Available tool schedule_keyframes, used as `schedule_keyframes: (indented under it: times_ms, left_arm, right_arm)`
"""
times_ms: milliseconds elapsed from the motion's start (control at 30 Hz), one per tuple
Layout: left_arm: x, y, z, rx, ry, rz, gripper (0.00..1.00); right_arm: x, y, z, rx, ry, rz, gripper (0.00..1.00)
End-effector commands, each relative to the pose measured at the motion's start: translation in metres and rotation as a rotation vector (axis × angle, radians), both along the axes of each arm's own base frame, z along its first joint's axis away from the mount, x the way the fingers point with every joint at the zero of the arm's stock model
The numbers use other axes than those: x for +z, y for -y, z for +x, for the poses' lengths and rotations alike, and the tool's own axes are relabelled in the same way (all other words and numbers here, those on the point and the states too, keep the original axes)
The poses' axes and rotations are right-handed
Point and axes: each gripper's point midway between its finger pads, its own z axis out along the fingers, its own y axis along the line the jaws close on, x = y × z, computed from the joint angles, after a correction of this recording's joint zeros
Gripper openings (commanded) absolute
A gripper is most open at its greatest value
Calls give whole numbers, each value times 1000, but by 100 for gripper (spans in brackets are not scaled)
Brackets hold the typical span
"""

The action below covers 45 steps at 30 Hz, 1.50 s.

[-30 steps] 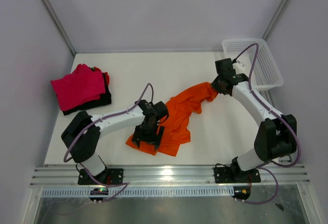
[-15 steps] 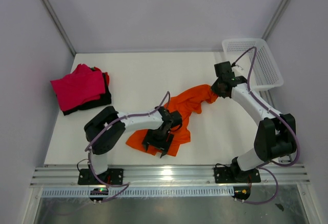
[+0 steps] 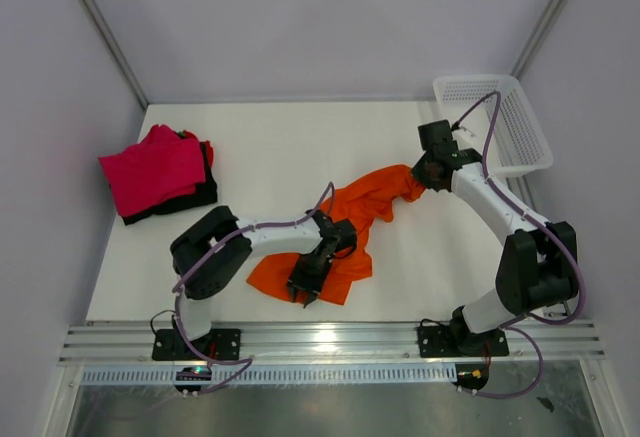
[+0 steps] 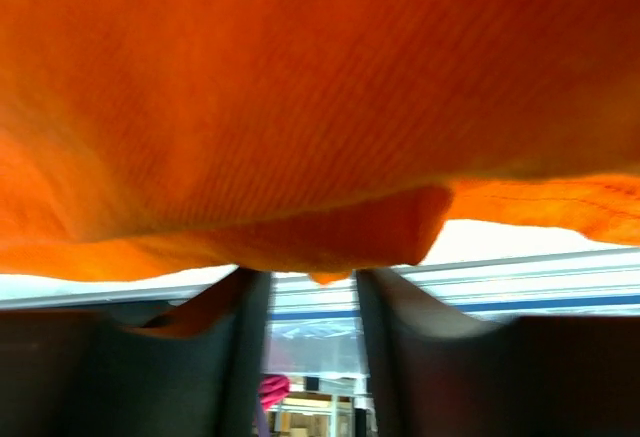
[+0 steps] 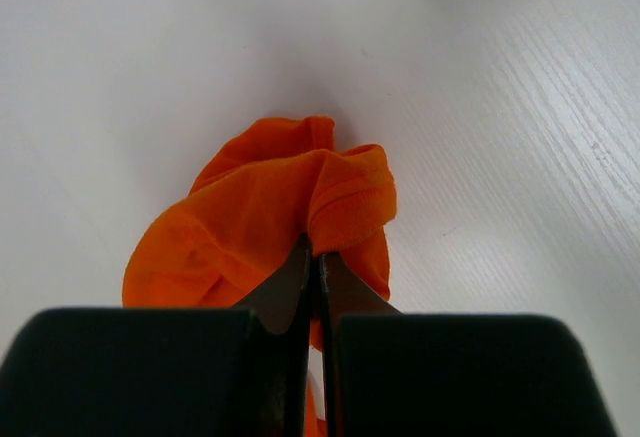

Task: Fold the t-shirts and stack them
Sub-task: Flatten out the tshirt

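The orange t-shirt (image 3: 355,217) lies crumpled and stretched across the middle of the table. My right gripper (image 3: 418,179) is shut on its far right end; the right wrist view shows the fingertips (image 5: 315,252) pinching a bunched fold of orange cloth (image 5: 260,217) well above the table. My left gripper (image 3: 303,287) is at the shirt's near edge. In the left wrist view its fingers (image 4: 312,277) stand apart with a gap between them, and orange cloth (image 4: 300,107) hangs over them. The magenta-pink shirt (image 3: 155,169) lies folded on the black shirt (image 3: 195,197) at the far left.
A white mesh basket (image 3: 520,127) stands at the back right corner, close behind the right arm. The metal rail (image 3: 330,342) runs along the table's near edge, just below the left gripper. Side walls close in the table on both sides.
My left gripper has moved right and slightly nearer along the shirt's near edge, with its forearm swinging in behind it. The right gripper has barely moved and keeps its hold.
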Motion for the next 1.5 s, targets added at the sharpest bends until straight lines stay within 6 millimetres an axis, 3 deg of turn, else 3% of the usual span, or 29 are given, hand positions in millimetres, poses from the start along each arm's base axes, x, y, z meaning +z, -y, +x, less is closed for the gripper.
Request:
schedule_keyframes:
  times_ms: [0, 67, 100, 133, 300, 467, 600, 667, 700, 900, 1133, 1300, 1467]
  left_arm:
    - [-11, 9, 9, -17, 36, -19, 34]
    - [-11, 10, 9, -17, 34, -19, 21]
    - [-12, 9, 8, -15, 32, -15, 6]
    - [-12, 10, 9, -15, 32, -16, 1]
    - [-9, 6, 14, -28, 59, 5, 0]
    - [16, 8, 34, -77, 136, 35, 0]
    - [50, 20, 57, -103, 220, 19, 0]
    - [67, 16, 66, -100, 248, 32, 0]
    - [80, 23, 75, -85, 280, 3, 0]
    - [152, 18, 119, -16, 433, -42, 0]
    - [204, -12, 160, 51, 558, 0, 0]
    - [231, -54, 200, 193, 624, 14, 0]
    - [261, -108, 241, 414, 781, 83, 0]
  right_arm:
    - [13, -1, 5, -9, 61, 18, 3]
    - [12, -1, 5, -7, 62, 22, 3]
    - [11, -2, 5, -4, 61, 26, 3]
    - [10, -2, 4, -3, 58, 26, 3]
    - [10, -3, 3, 3, 62, 26, 3]
    - [9, -1, 2, 7, 63, 16, 3]
    - [8, 0, 2, 7, 63, 10, 3]
    - [7, 0, 2, 9, 61, 9, 3]
    - [5, 0, 2, 10, 58, 8, 3]
    - [-2, -3, 4, 26, 42, 12, 3]
    - [-6, -6, 12, 32, 33, 13, 3]
    - [-5, -2, 14, 33, 31, -18, 3]
    - [-9, 9, 15, 2, 15, -42, 3]
